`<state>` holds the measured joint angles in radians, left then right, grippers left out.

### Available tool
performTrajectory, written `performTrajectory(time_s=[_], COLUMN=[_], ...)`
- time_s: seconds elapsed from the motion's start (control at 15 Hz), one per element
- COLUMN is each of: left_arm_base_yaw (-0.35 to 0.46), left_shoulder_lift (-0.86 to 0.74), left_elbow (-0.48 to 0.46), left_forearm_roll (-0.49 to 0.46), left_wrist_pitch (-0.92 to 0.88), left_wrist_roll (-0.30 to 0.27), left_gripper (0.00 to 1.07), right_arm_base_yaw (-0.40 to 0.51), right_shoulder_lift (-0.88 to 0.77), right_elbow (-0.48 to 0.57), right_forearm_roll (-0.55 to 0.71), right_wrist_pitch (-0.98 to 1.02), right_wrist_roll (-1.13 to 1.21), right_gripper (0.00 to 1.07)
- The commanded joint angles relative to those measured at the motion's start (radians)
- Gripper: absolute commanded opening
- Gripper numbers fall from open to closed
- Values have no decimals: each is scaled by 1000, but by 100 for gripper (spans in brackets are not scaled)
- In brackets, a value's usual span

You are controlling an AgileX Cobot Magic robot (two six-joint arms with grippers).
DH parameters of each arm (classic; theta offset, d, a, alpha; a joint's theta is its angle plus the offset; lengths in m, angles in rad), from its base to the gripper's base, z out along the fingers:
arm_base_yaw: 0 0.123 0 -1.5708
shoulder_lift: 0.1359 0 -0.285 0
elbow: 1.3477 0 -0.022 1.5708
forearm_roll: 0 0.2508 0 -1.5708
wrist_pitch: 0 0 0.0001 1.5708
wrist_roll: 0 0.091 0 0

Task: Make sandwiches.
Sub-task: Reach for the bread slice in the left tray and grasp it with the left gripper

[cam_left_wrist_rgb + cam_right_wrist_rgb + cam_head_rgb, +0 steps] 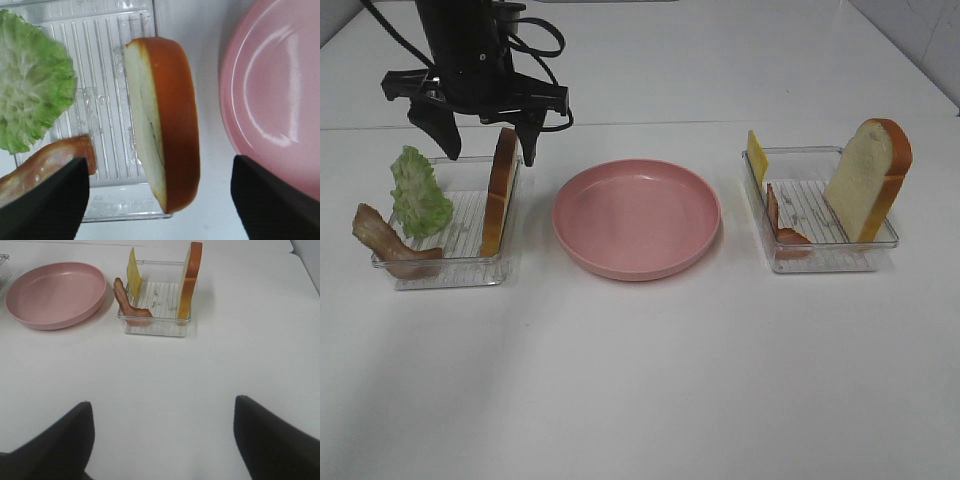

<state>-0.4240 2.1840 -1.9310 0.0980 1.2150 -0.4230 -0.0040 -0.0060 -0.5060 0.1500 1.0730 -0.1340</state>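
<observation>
Glossy pink plastic plate (636,219); clear ribbed plastic trays (450,270); matt white table (640,390)

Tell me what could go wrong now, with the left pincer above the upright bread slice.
The bread slice stands on edge against the tray wall; one finger of the open left pincer may strike that wall and shift the tray.
A glancing touch could tip the slice onto the lettuce.

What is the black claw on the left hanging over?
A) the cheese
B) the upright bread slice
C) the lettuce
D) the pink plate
B: the left claw hangs open straight above the bread slice standing on edge in the left tray.
</observation>
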Motion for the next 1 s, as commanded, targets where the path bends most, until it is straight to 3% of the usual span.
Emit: performTrajectory(time_s=[0.07,0.2,0.6,0.67,0.73,0.87,1.0], left_arm_base_yaw=[0,0,4,4,11,15,15], left_shoulder_lift=[33,39,44,44,44,44,44], left_elbow=[-5,-5,-5,-5,-5,-5,-5], left_forearm_roll=[1,1,17,17,16,16,16], left_wrist_pitch=[-57,-52,-54,-54,-55,-46,-45], left_wrist_roll=[-11,-11,-15,-15,-15,-15,-15], left_gripper=[74,73,40,40,31,3,0], right_arm_base_yaw=[-8,-8,-8,-8,-8,-8,-8], right_shoulder_lift=[-14,-14,-14,-14,-14,-14,-14], right_elbow=[0,0,0,0,0,0,0], right_forearm_roll=[0,0,0,0,0,0,0], right_wrist_pitch=[-7,-7,-7,-7,-7,-7,-7], right_wrist_roll=[-7,-7,-7,-7,-7,-7,-7], right_gripper=[74,74,74,74,74,74,74])
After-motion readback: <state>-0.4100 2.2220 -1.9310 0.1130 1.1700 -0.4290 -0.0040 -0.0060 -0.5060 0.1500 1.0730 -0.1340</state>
